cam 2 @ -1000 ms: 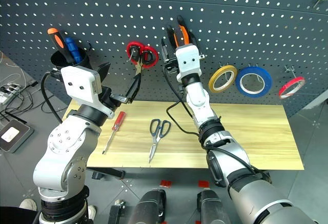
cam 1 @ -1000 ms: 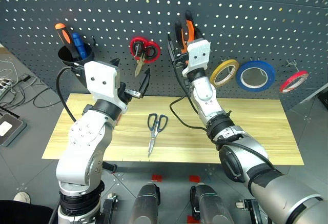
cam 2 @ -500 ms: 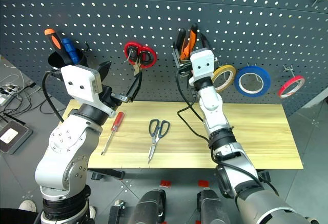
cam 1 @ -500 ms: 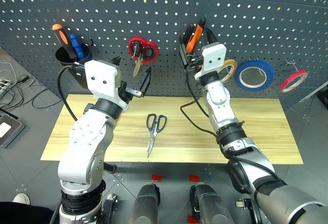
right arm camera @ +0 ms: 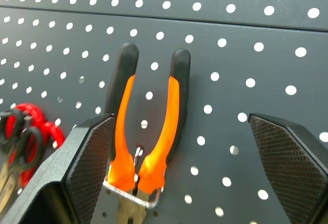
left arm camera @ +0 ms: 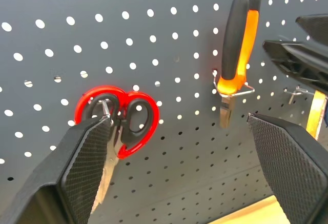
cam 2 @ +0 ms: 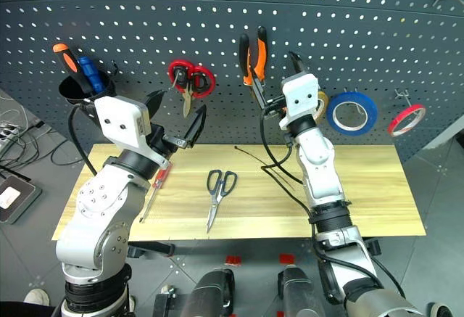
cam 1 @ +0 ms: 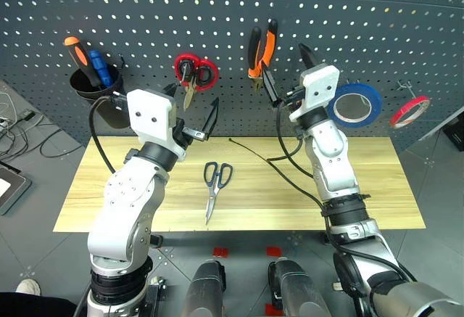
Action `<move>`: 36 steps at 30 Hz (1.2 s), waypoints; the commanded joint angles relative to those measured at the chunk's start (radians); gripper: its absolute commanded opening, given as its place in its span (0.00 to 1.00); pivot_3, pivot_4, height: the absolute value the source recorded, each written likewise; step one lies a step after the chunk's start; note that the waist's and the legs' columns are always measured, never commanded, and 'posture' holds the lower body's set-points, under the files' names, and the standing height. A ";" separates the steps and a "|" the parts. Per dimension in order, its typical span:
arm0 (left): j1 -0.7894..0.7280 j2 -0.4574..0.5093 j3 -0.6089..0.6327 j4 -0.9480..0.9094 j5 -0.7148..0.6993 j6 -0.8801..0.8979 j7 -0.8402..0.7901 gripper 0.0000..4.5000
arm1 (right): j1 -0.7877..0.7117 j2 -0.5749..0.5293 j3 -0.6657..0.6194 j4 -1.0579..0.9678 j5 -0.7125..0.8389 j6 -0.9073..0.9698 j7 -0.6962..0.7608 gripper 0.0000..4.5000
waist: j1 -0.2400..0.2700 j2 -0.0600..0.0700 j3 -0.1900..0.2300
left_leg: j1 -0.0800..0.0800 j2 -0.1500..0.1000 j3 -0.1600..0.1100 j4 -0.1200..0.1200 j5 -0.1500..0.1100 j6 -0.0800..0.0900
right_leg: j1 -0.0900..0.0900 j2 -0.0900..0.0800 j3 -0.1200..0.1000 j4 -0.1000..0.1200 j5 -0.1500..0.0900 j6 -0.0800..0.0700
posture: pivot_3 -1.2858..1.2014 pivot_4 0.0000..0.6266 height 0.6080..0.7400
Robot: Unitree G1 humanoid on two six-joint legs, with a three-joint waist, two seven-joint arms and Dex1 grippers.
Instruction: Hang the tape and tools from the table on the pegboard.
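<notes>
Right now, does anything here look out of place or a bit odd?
Nothing is damaged or spilled. The black-handled scissors and the red-handled screwdriver lie on the table rather than hanging on the pegboard, where the pliers hang.

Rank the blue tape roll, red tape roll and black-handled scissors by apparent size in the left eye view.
1. Black-handled steel scissors, lying on the table, the longest by a little.
2. Wide blue tape roll, hanging on the pegboard.
3. Thin red tape roll, hanging at an angle, so it may look smaller than it is.

Red-handled scissors [cam 1: 192,72], blue roll [cam 1: 354,105]
</notes>
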 commanded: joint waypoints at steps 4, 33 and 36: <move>0.071 -0.017 -0.004 -0.073 0.009 0.007 0.035 1.00 | 0.102 -0.086 0.002 -0.289 0.094 0.156 0.107 0.99 | 0.000 0.001 0.002 | 0.000 0.000 0.000 0.000 0.000 0.000 | 0.001 0.000 0.000 -0.001 0.000 0.000 | 0.51 0.47 1.00; 0.202 -0.242 -0.108 0.211 0.160 0.294 0.231 1.00 | 0.355 -0.456 0.134 -0.377 0.299 0.246 0.831 0.99 | -0.028 0.004 0.094 | 0.003 -0.001 -0.011 0.003 -0.001 0.001 | 0.012 0.001 -0.005 -0.007 0.000 0.000 | 0.46 0.68 1.00; 0.200 -0.252 -0.115 0.224 0.162 0.326 0.240 1.00 | 0.356 -0.461 0.137 -0.386 0.307 0.255 0.847 0.99 | -0.029 0.004 0.113 | 0.003 -0.001 -0.011 0.003 -0.001 0.001 | 0.012 0.001 -0.004 -0.006 0.000 0.000 | 0.45 0.71 1.00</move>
